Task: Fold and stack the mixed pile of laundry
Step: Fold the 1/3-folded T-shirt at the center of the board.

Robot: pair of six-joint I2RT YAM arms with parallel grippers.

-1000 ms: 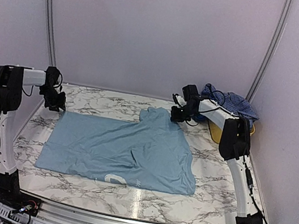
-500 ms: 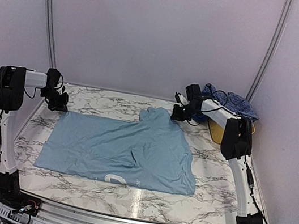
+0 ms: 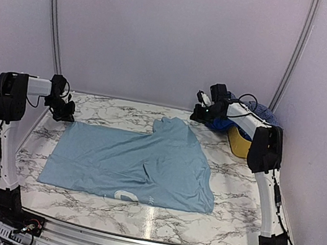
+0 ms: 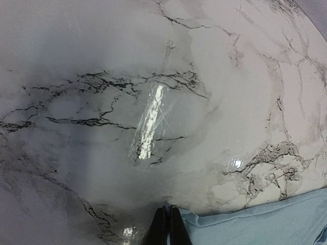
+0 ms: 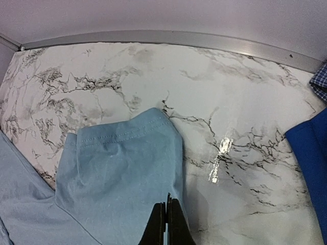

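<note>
– The mixed laundry pile (image 3: 220,126) is in two parts as we see it. The pale T-shirt (image 3: 138,162) lies spread flat on the marble table (image 3: 233,191), left of the yellow basket (image 3: 239,145) and nearer to us than it. The rest is heaped in that basket.

– Starting at our end, then: the hem with the white print (image 3: 123,195) sits well short of the basket. How do we expect the shirt to handle?

– Light, limp and thin, we judge. It will sag from any pinch and drag over the smooth marble, so we want corners and hems, not the middle.

– Farther back, well to the basket's left, our left gripper (image 4: 164,227) has its fingers pressed together right at the shirt's corner hem. We cannot tell whether any cloth is caught between them.

– And our right gripper (image 5: 167,222)?

– Just left of the basket, fingers pressed together with nothing visibly in them. The sleeve (image 5: 122,168) lies flat beneath.

– In the basket itself, the royal-blue piece (image 5: 309,168) and the check shirt (image 5: 321,81) are bunched up, partly behind our right arm.

– Soft too, we think, and probably tangled. We would take each by a loose edge, one at a time.
</note>
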